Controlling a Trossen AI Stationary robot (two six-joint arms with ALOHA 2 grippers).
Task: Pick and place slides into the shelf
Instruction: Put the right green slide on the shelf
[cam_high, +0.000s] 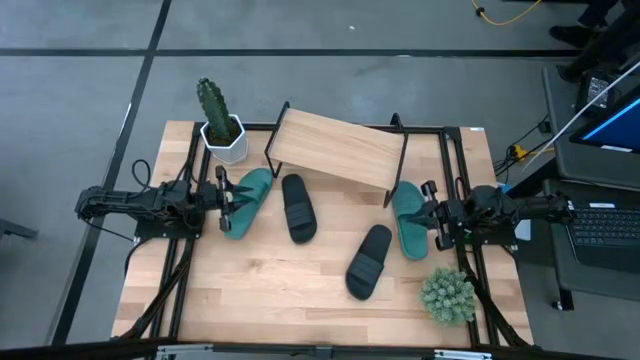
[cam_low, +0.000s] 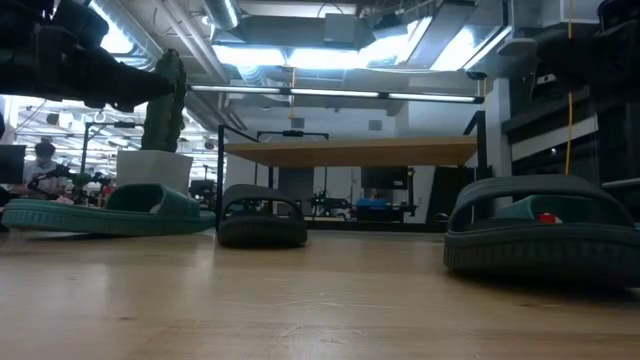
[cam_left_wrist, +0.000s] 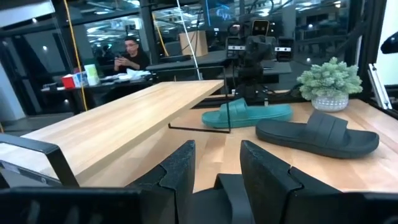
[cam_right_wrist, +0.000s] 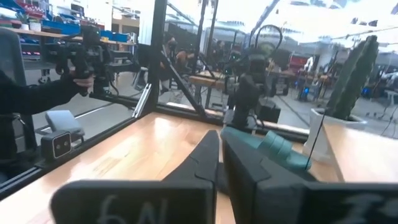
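The shelf (cam_high: 335, 150) stands on its wire legs at the far middle of the table. One teal slide (cam_high: 252, 196) lies sole-down to its left, and a black slide (cam_high: 297, 207) lies beside that. The other teal slide (cam_high: 407, 218) lies to the right, with the second black slide (cam_high: 369, 261) nearer. My left gripper (cam_high: 229, 198) hovers open by the left teal slide's outer edge, its fingers (cam_left_wrist: 183, 167) apart. My right gripper (cam_high: 433, 215) hovers shut at the right teal slide's outer edge, its fingers (cam_right_wrist: 205, 163) close together. In the low view both teal slides (cam_low: 120, 212) (cam_low: 540, 238) rest flat on the table.
A cactus in a white pot (cam_high: 220, 125) stands at the shelf's left end. A small green plant (cam_high: 447, 295) sits near the right front corner. Black frame rails (cam_high: 180, 290) run along both table sides. Bare wood (cam_high: 270, 300) lies at the near middle. A person (cam_left_wrist: 127, 56) sits beyond the table.
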